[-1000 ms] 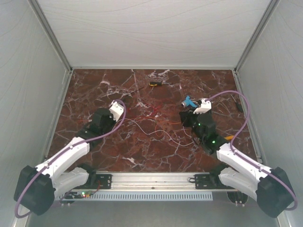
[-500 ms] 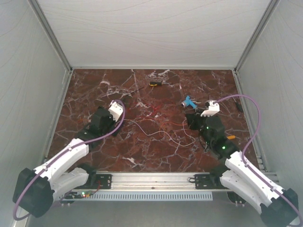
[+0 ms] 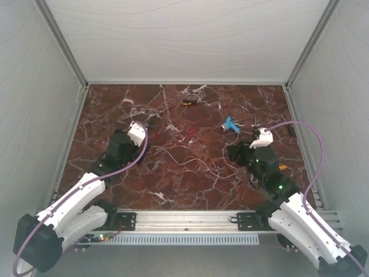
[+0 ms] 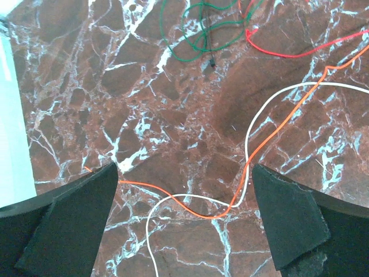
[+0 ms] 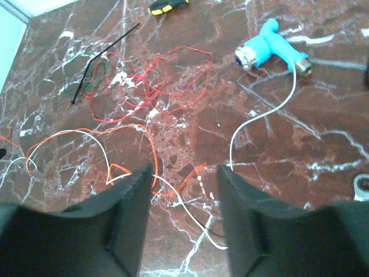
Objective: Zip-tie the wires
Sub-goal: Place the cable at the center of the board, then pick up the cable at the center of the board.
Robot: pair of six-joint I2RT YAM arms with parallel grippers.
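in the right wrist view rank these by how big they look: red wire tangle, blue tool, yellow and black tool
1. red wire tangle: its loose loops spread widest.
2. blue tool: compact, clearly smaller.
3. yellow and black tool: looks smallest, but it lies farthest away and the top edge cuts it off, so its real size is unsure.

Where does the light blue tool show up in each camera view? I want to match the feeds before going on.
Top external: the light blue tool lies right of centre, about halfway up the picture.
Right wrist: it is at the upper right.
Left wrist: it is not in this view.
Shared landmark: the yellow-and-black tool lies up and left of it in the top view, and at the top edge in the right wrist view.
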